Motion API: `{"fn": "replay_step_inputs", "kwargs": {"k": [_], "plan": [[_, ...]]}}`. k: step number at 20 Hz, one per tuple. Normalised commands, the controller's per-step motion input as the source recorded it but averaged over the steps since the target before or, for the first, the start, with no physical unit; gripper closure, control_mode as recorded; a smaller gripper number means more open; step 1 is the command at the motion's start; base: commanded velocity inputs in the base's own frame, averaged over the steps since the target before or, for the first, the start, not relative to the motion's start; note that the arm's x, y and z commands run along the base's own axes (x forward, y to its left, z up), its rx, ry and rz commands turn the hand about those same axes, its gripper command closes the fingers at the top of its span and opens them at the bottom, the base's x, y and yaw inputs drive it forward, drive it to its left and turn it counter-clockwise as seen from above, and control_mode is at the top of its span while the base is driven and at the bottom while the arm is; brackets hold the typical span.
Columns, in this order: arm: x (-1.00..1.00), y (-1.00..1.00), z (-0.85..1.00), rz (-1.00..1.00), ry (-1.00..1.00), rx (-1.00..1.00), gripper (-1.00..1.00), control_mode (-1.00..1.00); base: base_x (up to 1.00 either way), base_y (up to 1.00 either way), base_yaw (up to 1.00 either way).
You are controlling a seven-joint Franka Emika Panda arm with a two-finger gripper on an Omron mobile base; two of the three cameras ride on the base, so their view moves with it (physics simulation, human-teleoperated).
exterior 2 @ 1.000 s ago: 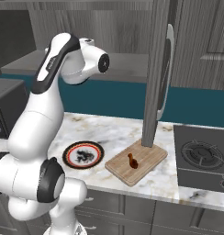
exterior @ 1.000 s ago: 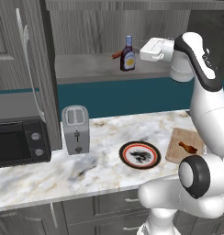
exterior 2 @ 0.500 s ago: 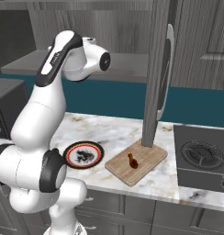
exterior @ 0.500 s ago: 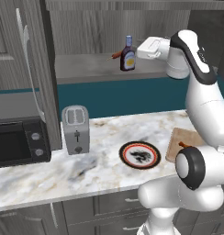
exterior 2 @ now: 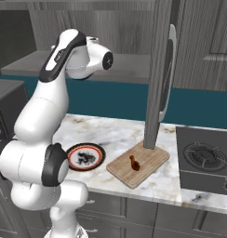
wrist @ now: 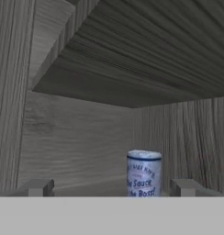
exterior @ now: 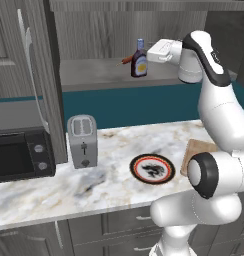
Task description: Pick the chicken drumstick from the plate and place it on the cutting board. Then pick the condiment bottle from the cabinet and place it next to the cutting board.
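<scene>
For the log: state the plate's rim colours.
The plate has a black-and-red rim, clearest in the left base view.

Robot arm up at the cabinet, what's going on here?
The chicken drumstick already lies on the cutting board, and the plate is bare. The arm has its gripper raised into the cabinet recess, fingers open, pointed at the condiment bottle standing on the shelf. The bottle is not yet grasped.
</scene>
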Motion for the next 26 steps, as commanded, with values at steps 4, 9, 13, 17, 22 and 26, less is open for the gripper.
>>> {"fn": "replay_step_inputs", "kwargs": {"k": [4, 9, 13, 17, 22, 26], "plan": [[0.17, 0.00, 0.00, 0.00, 0.00, 0.00, -1.00, -1.00, 0.00, 0.00, 0.00], [0.16, 0.00, -0.02, -0.01, 0.01, 0.01, -1.00, -1.00, 0.00, 0.00, 0.00], [0.17, 0.00, -0.06, -0.01, 0.01, 0.01, -1.00, -1.00, 0.00, 0.00, 0.00], [0.18, 0.00, -0.06, -0.01, 0.02, 0.01, -1.00, -1.00, 0.00, 0.00, 0.00], [0.17, 0.00, -0.01, -0.02, 0.02, 0.01, -1.00, -1.00, 0.00, 0.00, 0.00], [0.08, 0.01, 0.00, -0.01, 0.01, 0.01, -1.00, -1.00, 0.00, 0.00, 0.00]]}}
